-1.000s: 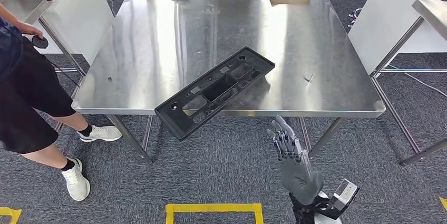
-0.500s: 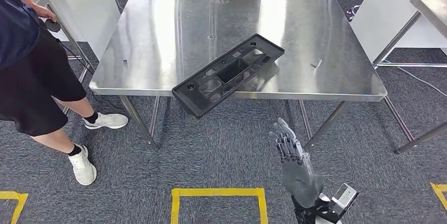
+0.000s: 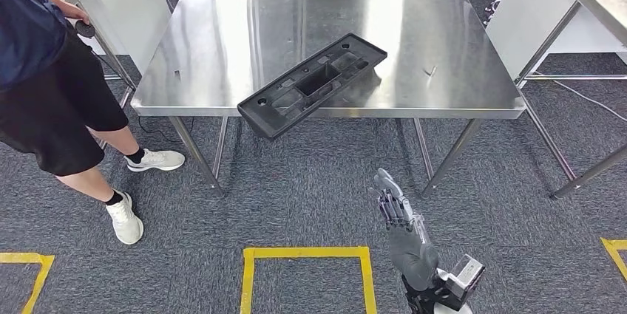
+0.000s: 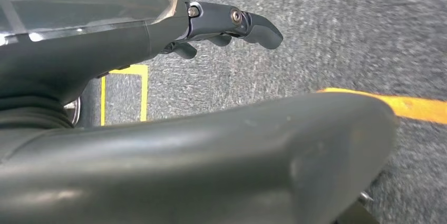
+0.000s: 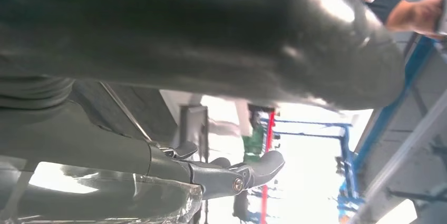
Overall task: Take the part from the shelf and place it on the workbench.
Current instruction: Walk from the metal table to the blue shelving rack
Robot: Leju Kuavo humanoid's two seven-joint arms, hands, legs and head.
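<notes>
the part (image 3: 312,84), a long black moulded tray with recesses and holes, lies diagonally on the steel surface (image 3: 222,33). its lower-left end overhangs the front edge of the surface; its upper-right end rests well onto the surface. nothing is touching the part.

the right hand (image 3: 403,229) is low in the head view, over the grey carpet (image 3: 310,196) and well apart from the surface. its fingers (image 3: 388,192) are extended and slightly apart, and it holds nothing. the left hand (image 4: 158,103) appears in the left wrist view above the carpet, with its fingers (image 4: 237,21) extended and no object in them.

a yellow floor marking (image 3: 303,255) lies on the carpet beside the right hand. a person (image 3: 52,63) in dark clothing and white shoes stands at the left side of the surface.
</notes>
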